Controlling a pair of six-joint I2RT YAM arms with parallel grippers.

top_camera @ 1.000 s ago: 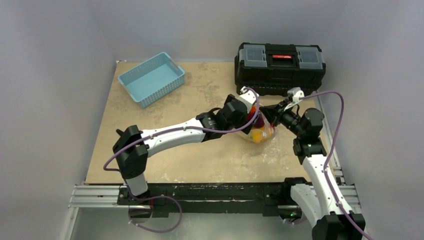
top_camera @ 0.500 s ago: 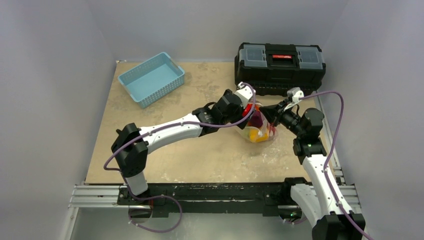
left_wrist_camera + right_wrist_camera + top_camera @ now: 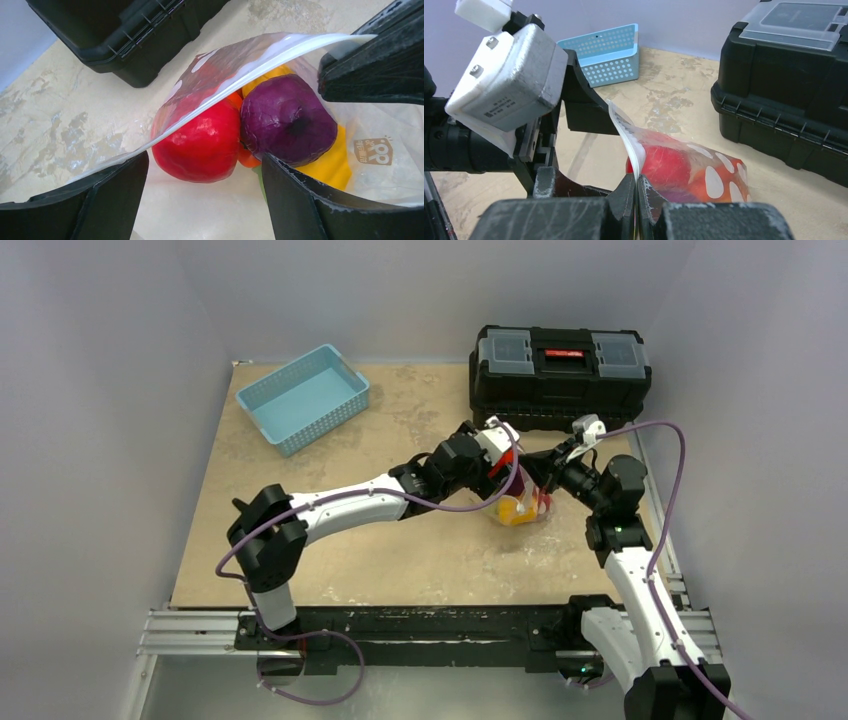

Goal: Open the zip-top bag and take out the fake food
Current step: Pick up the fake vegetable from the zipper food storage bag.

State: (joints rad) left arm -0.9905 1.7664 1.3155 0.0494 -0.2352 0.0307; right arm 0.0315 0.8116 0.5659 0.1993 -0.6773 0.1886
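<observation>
Bag pinched in right jaws, food ahead of open left jaws.

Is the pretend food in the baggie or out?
Inside. In the left wrist view the fake food, red, purple and yellow pieces, sits within the zip-top bag, behind its clear plastic.

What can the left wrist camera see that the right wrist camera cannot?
Only the left wrist view looks down into the clear polka-dot zip-top plastic bag, showing a round purple plastic vegetable and a yellow piece ahead of the left arm's spread black fingers. Only the right wrist view shows the light-blue perforated plastic basket and the left arm's grey-white wrist block. Both show the bag, its white zip strip pinched by the right arm's black fingers, the glossy red plastic fruit and the black plastic toolbox.
</observation>
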